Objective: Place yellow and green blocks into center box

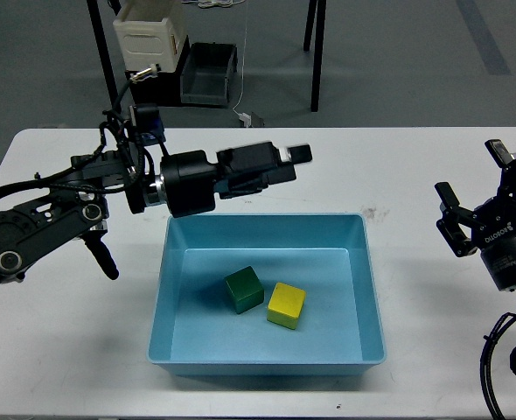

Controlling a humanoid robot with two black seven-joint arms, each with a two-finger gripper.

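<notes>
The left arm (57,206) comes in from the left edge and reaches almost level across the white table (433,171), with its thick black wrist pointing to the right. Its end effector (300,157) hangs above the table just behind the far wall of the blue tray (367,289). The fingers point right and one overlaps the other in this view, so I cannot tell if they are apart or together. Nothing is seen between them.

The right arm (507,254) stands at the right edge, well apart from the tray. Its end effector (478,188) points up and away from the camera, and its fingers are spread apart, holding nothing.

The green block (244,290) and the yellow block (286,305) both lie on the tray floor, near its middle. The green one is to the left, the yellow one just beside it on the right and a little nearer to the camera. Their corners are very close, and I cannot tell if they touch.

Behind the table, on the floor, stand a cream crate (150,37) and a grey bin (209,74).
</notes>
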